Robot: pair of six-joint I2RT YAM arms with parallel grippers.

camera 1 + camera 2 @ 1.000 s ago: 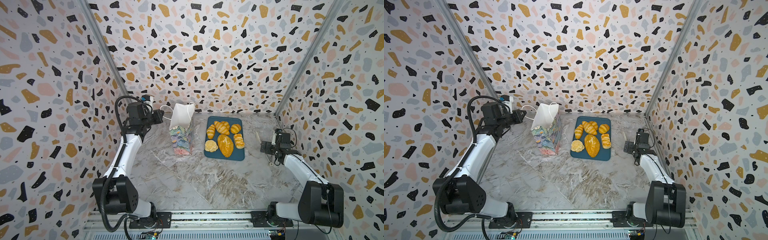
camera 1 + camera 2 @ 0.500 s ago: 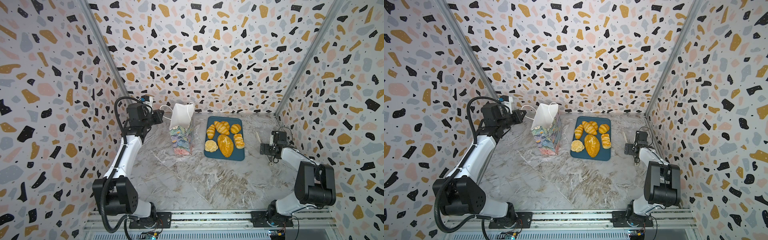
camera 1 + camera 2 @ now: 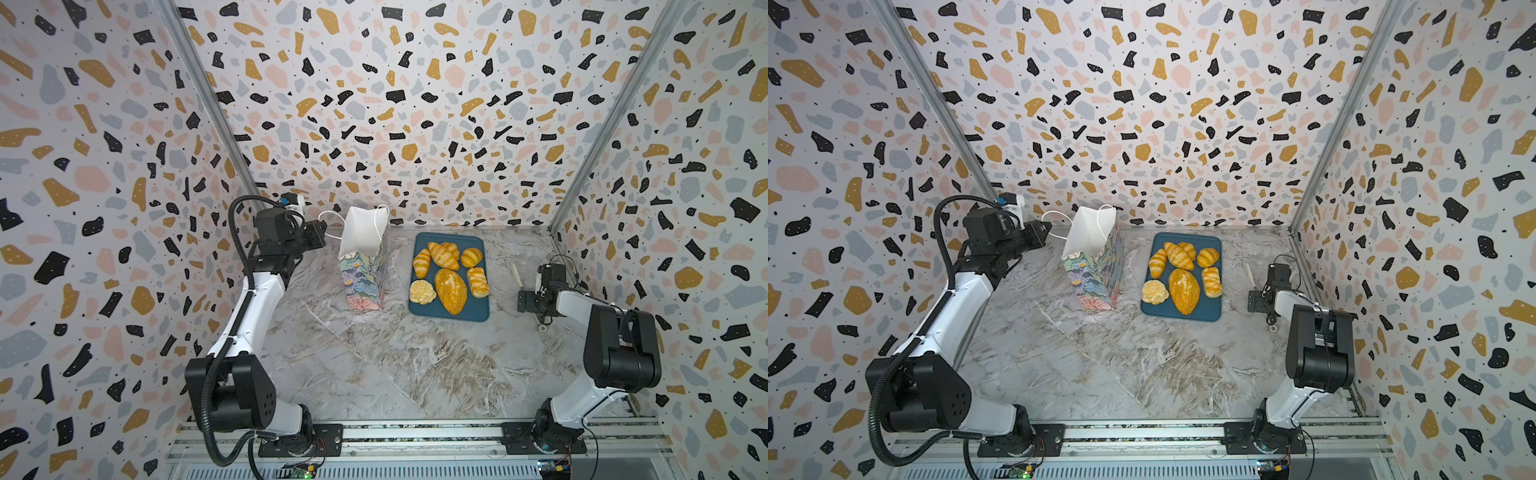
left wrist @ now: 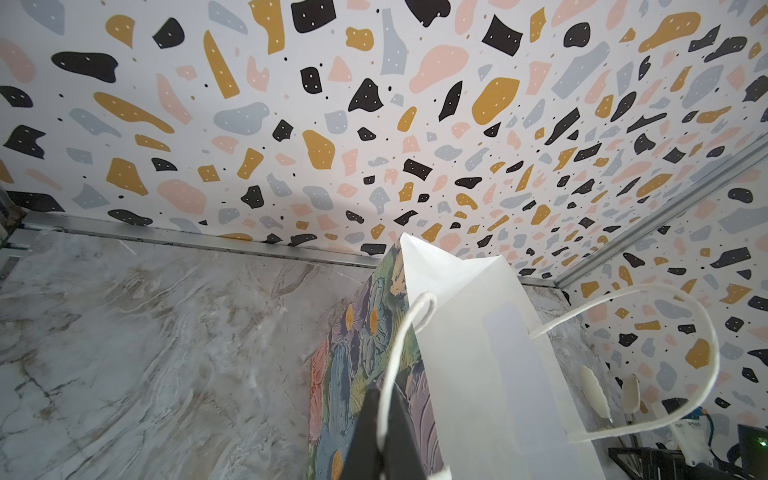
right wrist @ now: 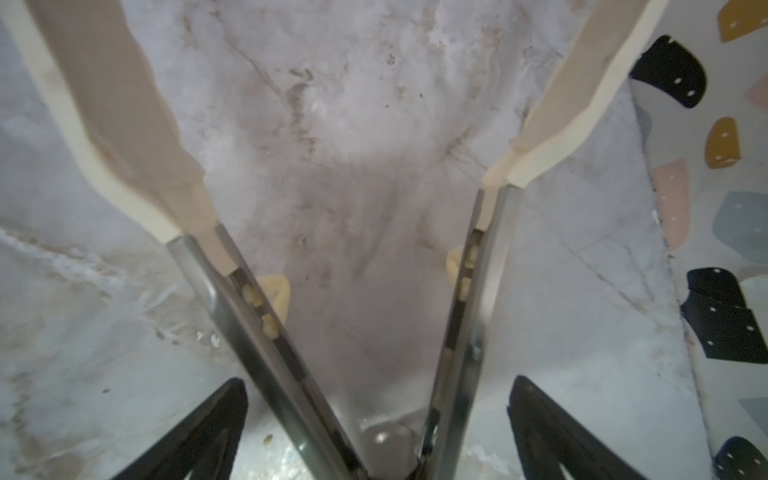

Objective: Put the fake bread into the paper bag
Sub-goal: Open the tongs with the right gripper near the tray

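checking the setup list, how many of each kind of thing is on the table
bread pieces: 7
paper bag: 1
tray: 1
tongs: 1
total: 10

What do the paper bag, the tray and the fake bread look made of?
The paper bag: stiff paper, matte white inside, printed floral outside; creased folds hold its shape. The cord handles: twisted white string. The tray: probably plastic, flat dark blue, smooth, rounded corners. The fake bread: likely foam or plastic, painted golden surface; too small to be sure.
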